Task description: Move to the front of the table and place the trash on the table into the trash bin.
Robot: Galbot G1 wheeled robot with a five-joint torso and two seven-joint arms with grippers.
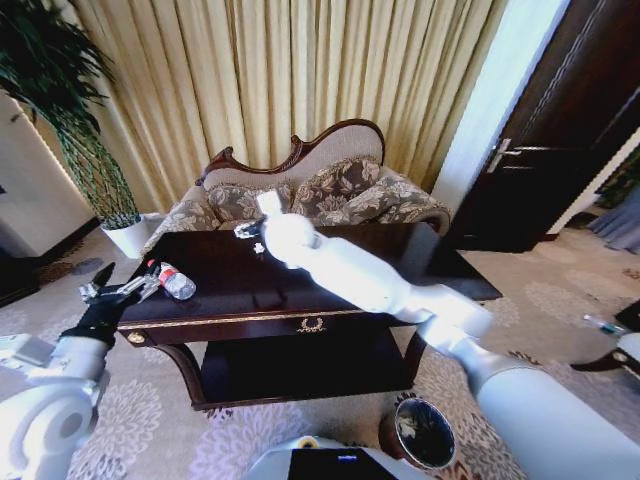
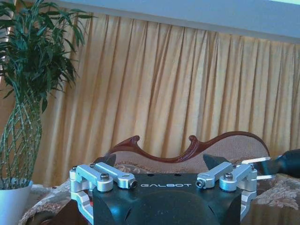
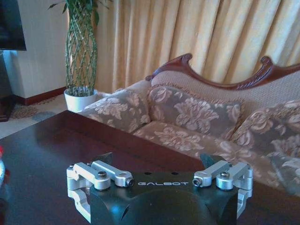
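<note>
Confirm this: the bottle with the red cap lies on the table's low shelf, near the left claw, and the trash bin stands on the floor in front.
Not quite. The head view shows the bottle lying on the table's top, not its low shelf. It is near the left claw, and the trash bin stands on the floor in front.

The right gripper [image 3: 159, 161] hangs low over the dark glossy wooden table [image 3: 42, 154], its black fingers spread apart with nothing between them. Beyond the table's far edge stands a floral-upholstered sofa with a carved reddish wood frame [image 3: 197, 117], gold pleated curtains [image 3: 197, 37] behind it, and a lattice-stemmed green plant in a white pot [image 3: 80, 61] beside it.
</note>
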